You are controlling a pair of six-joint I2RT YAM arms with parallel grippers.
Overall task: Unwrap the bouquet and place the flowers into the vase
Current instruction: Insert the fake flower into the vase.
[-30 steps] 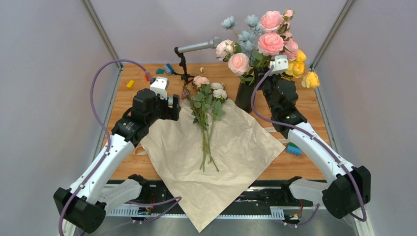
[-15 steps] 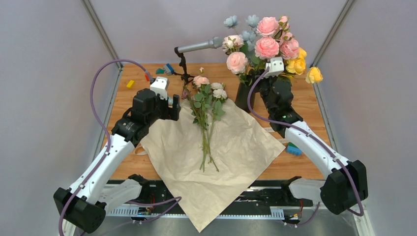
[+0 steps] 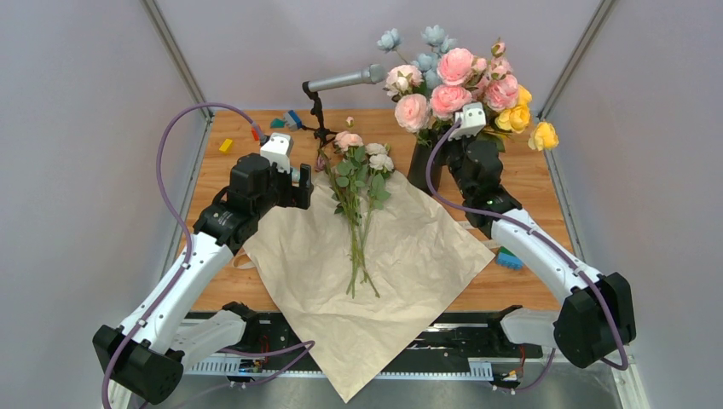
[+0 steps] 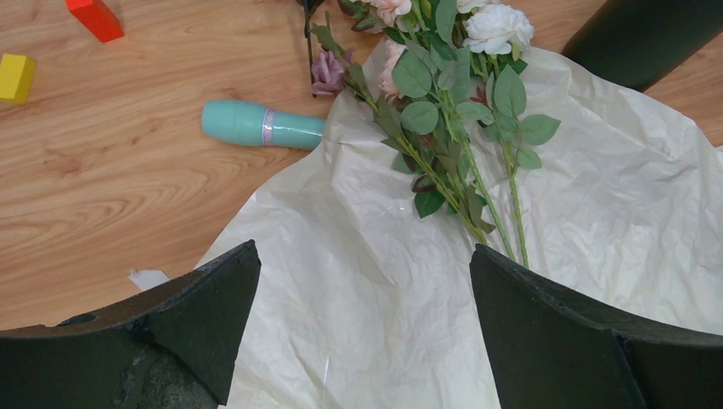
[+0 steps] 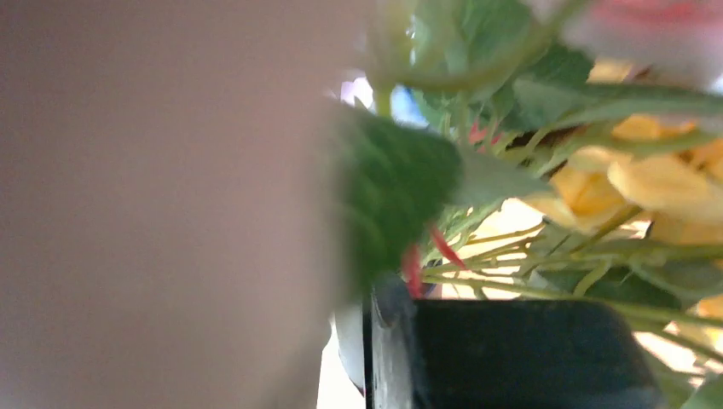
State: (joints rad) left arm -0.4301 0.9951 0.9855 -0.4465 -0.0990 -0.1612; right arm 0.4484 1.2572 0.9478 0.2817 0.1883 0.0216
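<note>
Judging the unwrapping done: flowers (image 3: 358, 192) lie loose on the flat paper (image 3: 384, 273) in the middle of the table (image 3: 533, 183), blooms toward its far edge. My left claw (image 4: 365, 256) hangs wide open and empty beside them. I cannot tell how far open my right claw (image 3: 450, 146) is, buried in the big arrangement (image 3: 460, 81) at the vase (image 3: 424, 169) by the far edge. Next: pinch the stems low.

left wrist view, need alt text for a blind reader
Pink and white flowers on thin leafy green stems lie on unfolded cream paper on a wooden table, framed by the open left gripper. A teal tube, a red block and a yellow block lie beyond.
</note>
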